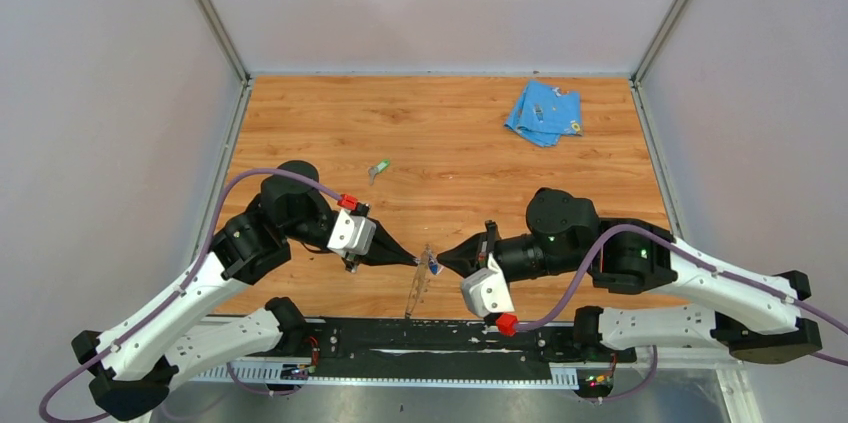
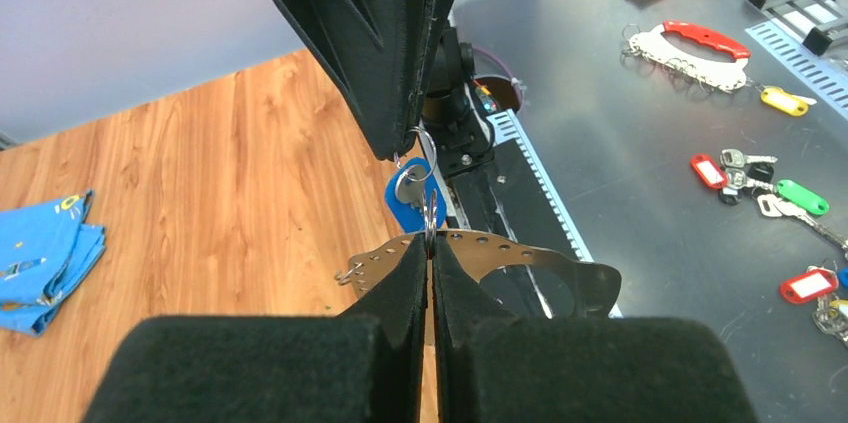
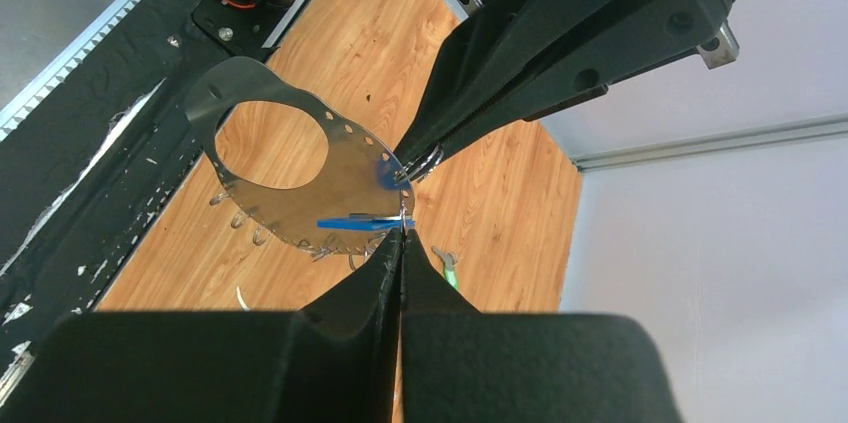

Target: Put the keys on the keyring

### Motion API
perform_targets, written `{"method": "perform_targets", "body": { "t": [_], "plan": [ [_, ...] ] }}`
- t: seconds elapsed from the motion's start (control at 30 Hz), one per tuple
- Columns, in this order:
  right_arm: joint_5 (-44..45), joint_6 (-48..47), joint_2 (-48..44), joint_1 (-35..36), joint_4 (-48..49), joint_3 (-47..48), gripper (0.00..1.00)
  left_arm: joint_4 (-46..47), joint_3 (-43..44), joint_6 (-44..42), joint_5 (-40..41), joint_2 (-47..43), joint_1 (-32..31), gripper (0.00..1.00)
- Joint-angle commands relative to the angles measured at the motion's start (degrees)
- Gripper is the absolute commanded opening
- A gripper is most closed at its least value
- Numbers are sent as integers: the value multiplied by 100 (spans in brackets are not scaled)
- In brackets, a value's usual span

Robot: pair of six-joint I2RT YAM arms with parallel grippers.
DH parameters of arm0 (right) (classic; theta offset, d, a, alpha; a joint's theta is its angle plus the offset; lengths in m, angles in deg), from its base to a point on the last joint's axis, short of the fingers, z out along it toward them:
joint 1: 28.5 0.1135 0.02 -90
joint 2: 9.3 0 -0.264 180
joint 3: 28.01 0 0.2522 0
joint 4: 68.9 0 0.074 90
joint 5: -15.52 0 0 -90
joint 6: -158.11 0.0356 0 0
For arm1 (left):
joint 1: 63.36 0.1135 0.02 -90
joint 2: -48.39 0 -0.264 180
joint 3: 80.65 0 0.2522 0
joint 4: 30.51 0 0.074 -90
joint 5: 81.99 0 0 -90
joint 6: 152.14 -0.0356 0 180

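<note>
Left arm (image 1: 190, 293): it reaches from the near left corner of the desk (image 1: 450, 143) inward. The wrist is bent so that the left fingers (image 1: 395, 251) lie almost level and point right, toward the other arm.
Right arm (image 1: 700, 278): it mirrors this from the near right corner. The right fingers (image 1: 462, 255) are level and point left.
Meeting place: the two tips face each other above the desk, close to the middle of the near edge, with only a small gap between them.
Left fingers, state: pressed together, clamped on the upper rim of the keyring (image 2: 500, 253), where a small wire ring also sits. The exact contact is too small to read.
Right fingers, state: pressed together, pinching the blue key (image 2: 405, 198) at its top end.
Keyring, place and axis: it hangs in the air under the tips, off the desk. From above it is seen edge-on as a thin line, and its long axis runs from the tips toward the near edge, leaning a little left.
Blue key, direction: it sits between the two tips, touching the keyring rim, with its head hanging below the right tip.
Green key (image 1: 378, 170): it lies flat on the desk, left of the middle and well apart from the arms. Its long axis is diagonal, from near left to far right.
Cloth (image 1: 543, 111): light blue and folded flat, near the far right corner.
</note>
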Motion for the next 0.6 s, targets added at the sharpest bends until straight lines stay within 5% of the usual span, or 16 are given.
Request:
{"method": "perform_targets", "body": {
  "t": [0.0,0.57],
  "plan": [
    [143,-114,-10,139,-132,208,0,122,213,73,-73,-15,-31,0],
    [332,61,213,231,-17,410,0,-205,321,-250,52,-18,-33,0]
  ]
}}
